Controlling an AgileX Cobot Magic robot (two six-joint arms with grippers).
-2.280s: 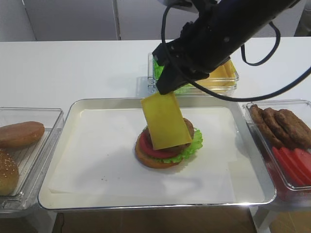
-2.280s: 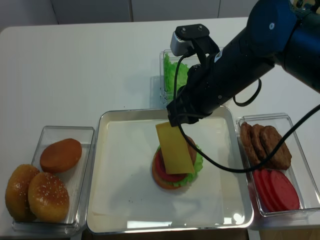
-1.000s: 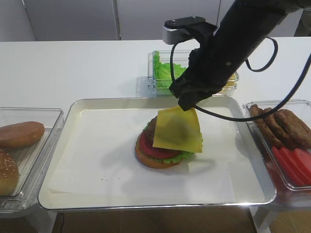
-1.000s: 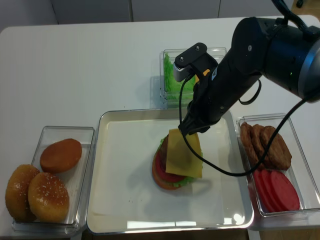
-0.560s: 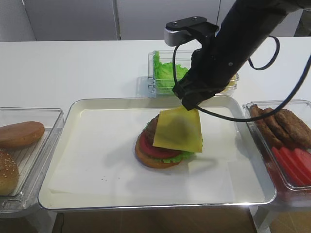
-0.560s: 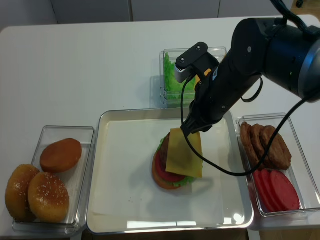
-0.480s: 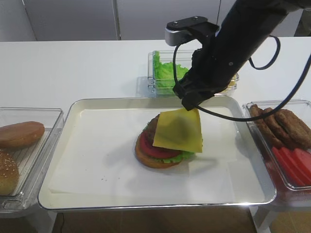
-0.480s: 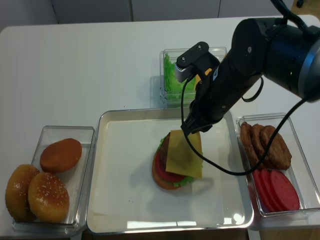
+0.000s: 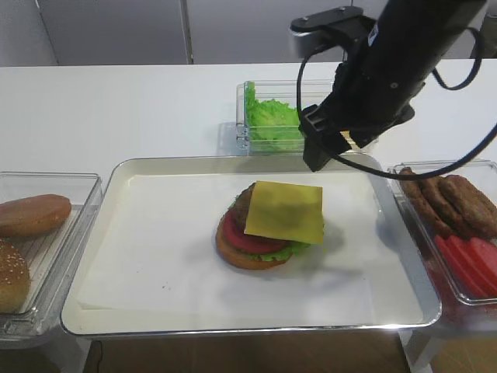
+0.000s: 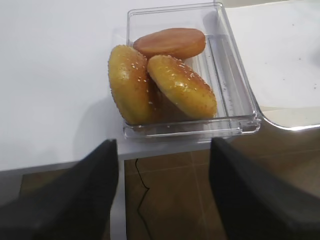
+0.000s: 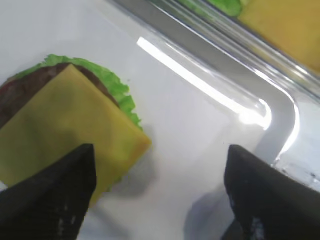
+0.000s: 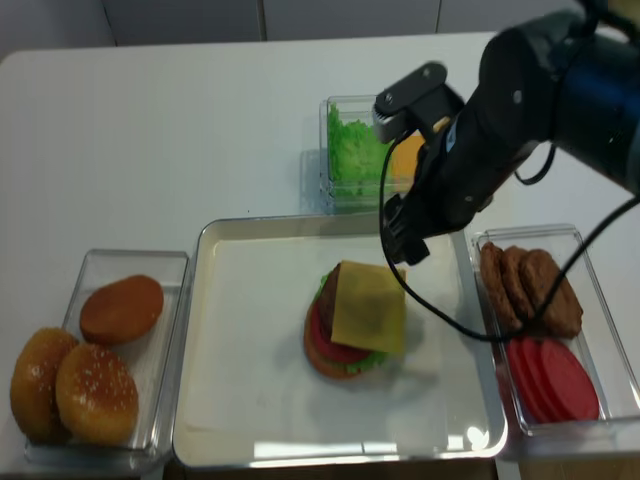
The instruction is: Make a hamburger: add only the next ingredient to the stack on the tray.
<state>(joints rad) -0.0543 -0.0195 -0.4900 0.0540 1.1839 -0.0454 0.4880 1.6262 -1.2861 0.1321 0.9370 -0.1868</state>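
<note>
The hamburger stack (image 9: 256, 237) (image 12: 345, 335) sits mid-tray on the paper-lined metal tray (image 9: 233, 330) (image 12: 188, 350). A square yellow cheese slice (image 9: 285, 211) (image 12: 368, 308) (image 11: 65, 130) lies flat on its top, free of any gripper, with brown patty, green lettuce (image 11: 116, 95) and red tomato showing at the edges. My right gripper (image 9: 332, 154) (image 12: 405, 235) (image 11: 157, 200) hangs open above the tray's far right part, past the cheese's corner, nothing between its fingers. My left gripper (image 10: 165, 195) is open and empty over the floor beside the table edge.
A clear bin of bun halves (image 9: 31, 233) (image 12: 100, 350) (image 10: 170, 75) stands left of the tray. Behind the tray are a lettuce bin (image 9: 272, 116) and cheese slices (image 11: 285, 25). A bin of patties and tomato slices (image 9: 458, 225) (image 12: 540, 320) is on the right.
My right gripper moved down, opened and let go of the cheese, then drew back to the right. The slice settled flat on the stack.
</note>
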